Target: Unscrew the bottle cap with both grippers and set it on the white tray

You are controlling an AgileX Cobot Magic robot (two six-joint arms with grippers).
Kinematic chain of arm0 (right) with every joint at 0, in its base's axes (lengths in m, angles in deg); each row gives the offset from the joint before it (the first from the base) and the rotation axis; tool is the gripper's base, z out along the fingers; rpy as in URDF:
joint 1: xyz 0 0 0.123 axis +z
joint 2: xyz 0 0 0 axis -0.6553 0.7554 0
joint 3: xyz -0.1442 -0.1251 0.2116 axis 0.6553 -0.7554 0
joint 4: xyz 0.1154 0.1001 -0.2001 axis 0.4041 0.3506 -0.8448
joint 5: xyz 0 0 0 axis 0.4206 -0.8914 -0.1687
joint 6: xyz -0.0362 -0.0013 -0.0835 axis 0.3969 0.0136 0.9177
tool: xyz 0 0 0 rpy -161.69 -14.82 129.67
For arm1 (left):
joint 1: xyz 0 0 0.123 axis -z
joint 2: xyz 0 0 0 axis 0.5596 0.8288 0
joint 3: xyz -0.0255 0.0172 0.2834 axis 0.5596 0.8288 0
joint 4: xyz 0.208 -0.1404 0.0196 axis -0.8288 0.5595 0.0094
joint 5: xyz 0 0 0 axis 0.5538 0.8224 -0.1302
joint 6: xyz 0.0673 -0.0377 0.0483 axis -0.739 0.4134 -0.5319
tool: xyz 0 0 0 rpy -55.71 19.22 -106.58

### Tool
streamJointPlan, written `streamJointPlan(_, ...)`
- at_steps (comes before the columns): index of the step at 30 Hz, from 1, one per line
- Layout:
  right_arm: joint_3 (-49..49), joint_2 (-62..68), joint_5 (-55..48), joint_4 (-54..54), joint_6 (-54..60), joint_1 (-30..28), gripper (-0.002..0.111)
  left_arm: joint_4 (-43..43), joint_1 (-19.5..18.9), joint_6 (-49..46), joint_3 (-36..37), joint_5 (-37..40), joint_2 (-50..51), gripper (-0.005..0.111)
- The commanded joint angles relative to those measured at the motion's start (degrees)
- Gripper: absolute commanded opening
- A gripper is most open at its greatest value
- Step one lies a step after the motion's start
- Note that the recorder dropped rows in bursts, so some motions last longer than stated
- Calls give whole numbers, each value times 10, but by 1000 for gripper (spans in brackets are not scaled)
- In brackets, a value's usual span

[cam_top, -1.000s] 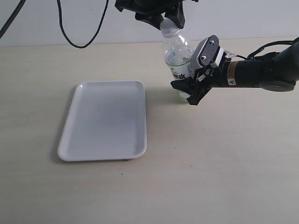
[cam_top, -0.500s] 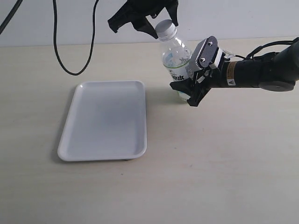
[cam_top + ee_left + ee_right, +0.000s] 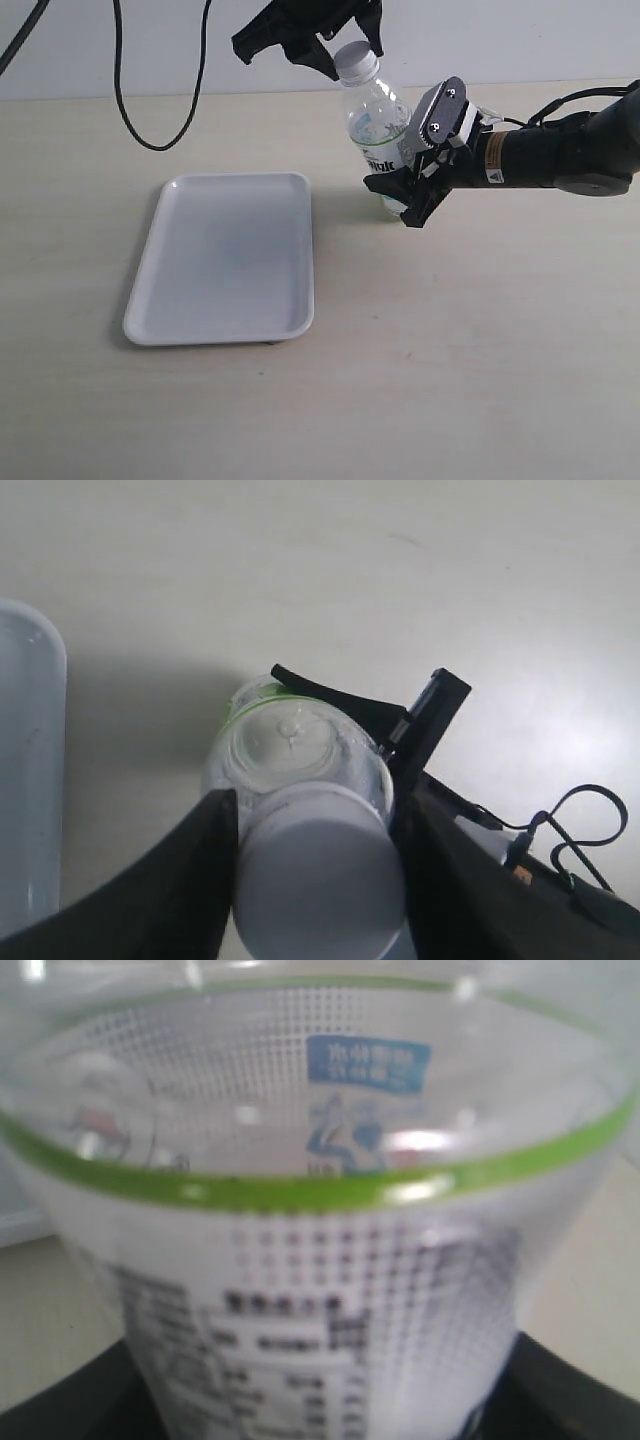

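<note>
The bottle (image 3: pixel 378 140) stands tilted on the desk (image 3: pixel 450 350) just right of the white tray (image 3: pixel 225 258), clamped low by the right hand (image 3: pixel 412 190). The left hand (image 3: pixel 320 45) grips the bottle cap (image 3: pixel 318 870). The thin clear plastic likely crushes easily; the small, smooth cap wants a firm sidewall pinch.

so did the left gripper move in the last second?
Yes. The left gripper turned at the bottle cap, judged against the white tray, and its fingers now flank the cap.

Beige table (image 3: pixel 480 350): white tray (image 3: pixel 225 255), bottle (image 3: pixel 378 135).
</note>
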Motion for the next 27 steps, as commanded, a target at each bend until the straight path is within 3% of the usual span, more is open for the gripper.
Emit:
streamJointPlan(1, -2, 4, -24, -6, -13, 1, 0, 13, 0, -17, 2, 1, -4, 37)
streamJointPlan(8, -2, 4, -24, -6, -13, 1, 0, 13, 0, -50, 2, 1, -4, 104)
streamJointPlan(27, -2, 4, -19, -10, -27, 1, 0, -49, 0, -460, 2, -11, -7, 105)
